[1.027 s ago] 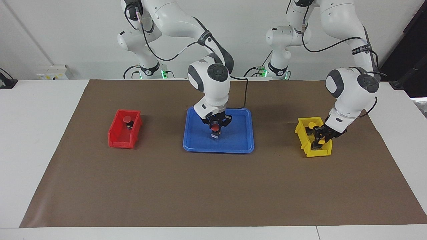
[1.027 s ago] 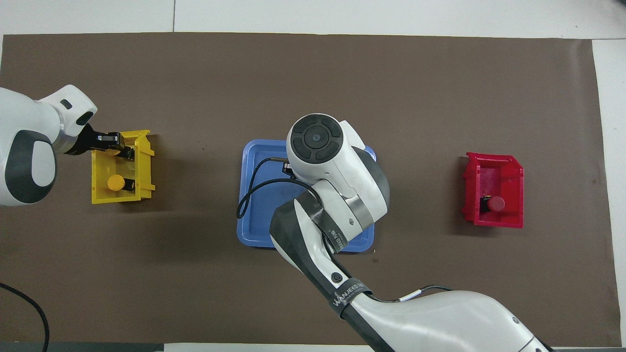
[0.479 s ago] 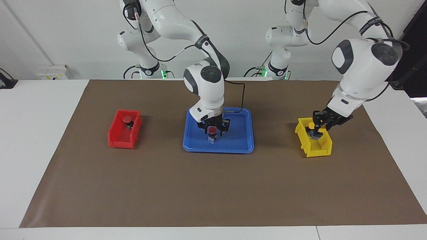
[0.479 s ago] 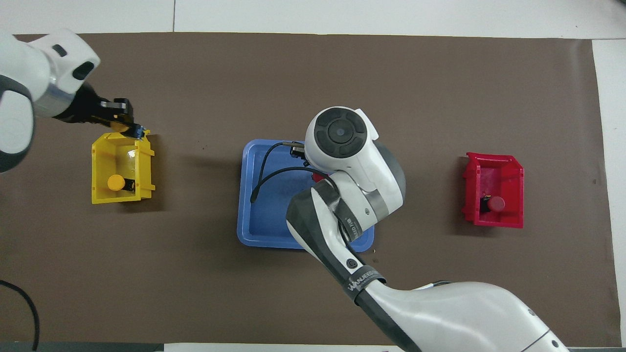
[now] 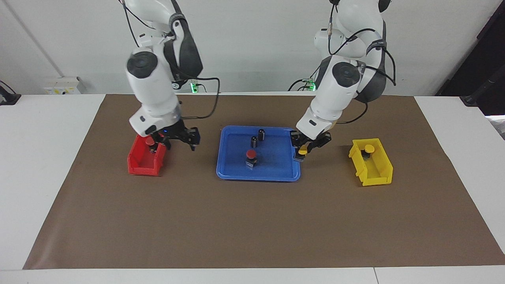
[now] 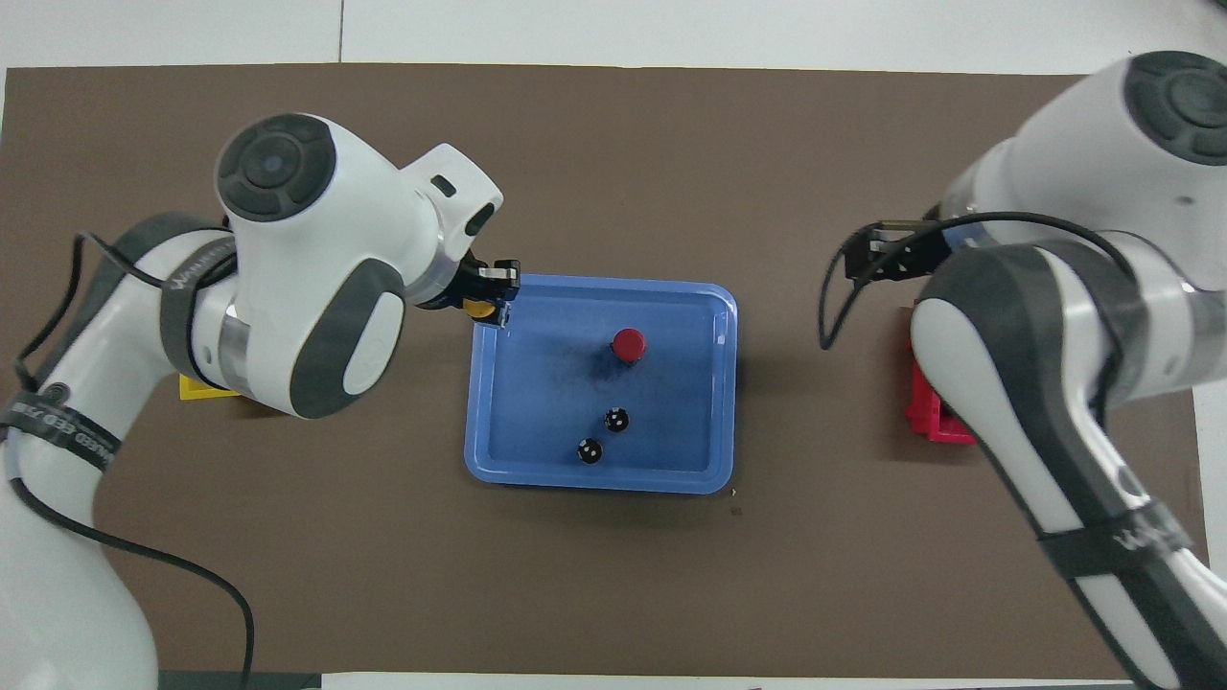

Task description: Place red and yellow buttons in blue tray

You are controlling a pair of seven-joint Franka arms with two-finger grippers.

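Two dark cylinders [image 5: 257, 138] and a red button [image 5: 251, 155] crowd the blue tray [image 5: 276, 173] middle.

Left claw [image 5: 303, 152] carried yellow button [image 5: 302, 151] to blue tray [image 5: 236, 173], right claw [image 5: 178, 139] released red button [image 5: 251, 154]

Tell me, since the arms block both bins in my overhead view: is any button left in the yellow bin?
Observer: Yes. One yellow button sits in the yellow bin, at its end nearer the robots.
Operator: And the red bin?
Observer: One red button is in the red bin, also at the end nearer the robots.
Operator: Is the right gripper carrying anything?
Observer: No. The right gripper is empty, up over the mat between the red bin and the blue tray.
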